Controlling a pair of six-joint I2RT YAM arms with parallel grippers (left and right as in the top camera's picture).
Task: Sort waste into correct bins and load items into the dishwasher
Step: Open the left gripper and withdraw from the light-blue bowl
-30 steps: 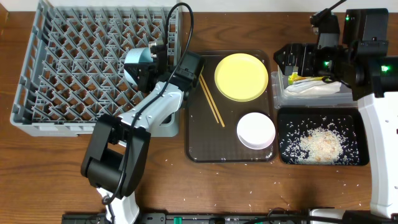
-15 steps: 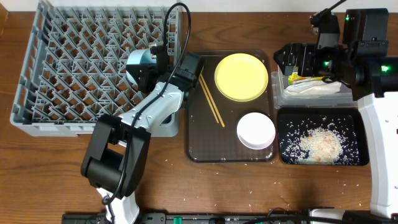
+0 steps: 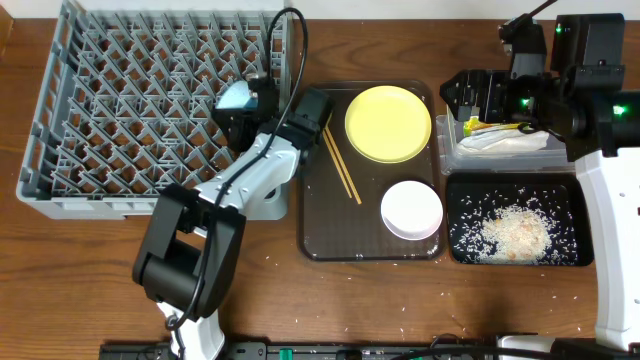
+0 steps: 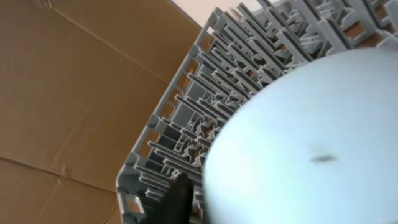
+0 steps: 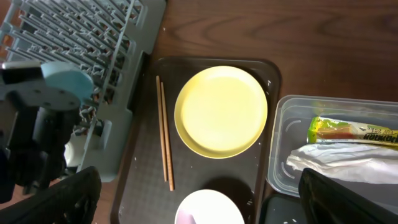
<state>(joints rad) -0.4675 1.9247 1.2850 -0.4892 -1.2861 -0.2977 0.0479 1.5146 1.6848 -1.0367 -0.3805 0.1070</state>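
The blue bowl (image 3: pixel 238 97) sits tilted at the left hand (image 3: pixel 252 103), over the right edge of the rack (image 3: pixel 120 100). Its pale underside fills the lower right of the left wrist view, w/ one dark finger (image 4: pixel 178 198) showing at its lower edge. Whether that hand is clamped on the rim or slack around it, I cannot tell (the bowl hides the jaws in both views). It looks a light, stiff, smooth-walled thing, prob. slippery. The best hold is a pinch across the rim wall, one finger inside and one out. It should settle between pegs on its edge w/o much force, though let go from high up it may rock or roll off them.

The right hand (image 5: pixel 199 179) hangs empty, fingers wide apart, near the tub (image 3: pixel 450 160) that holds the wrapper (image 3: pixel 495 126) and paper (image 3: pixel 512 143). Rice (image 3: pixel 515 232) lies in the black tray (image 3: pixel 455 250), w/ stray grains on the bench (image 3: pixel 100 290).

Not yet racked, all on the brown tray (image 3: pixel 318 235): plate (image 3: pixel 388 122), white bowl (image 3: pixel 411 209), chopsticks (image 3: pixel 340 160). The plate lies flat, so only its raised rim offers a bite. It is rigid and likely slick, so it could swing in an edge grip. The chopsticks are thin, v. light and apt to roll, so pinch both across the middle. White bowl: take it by the rim.
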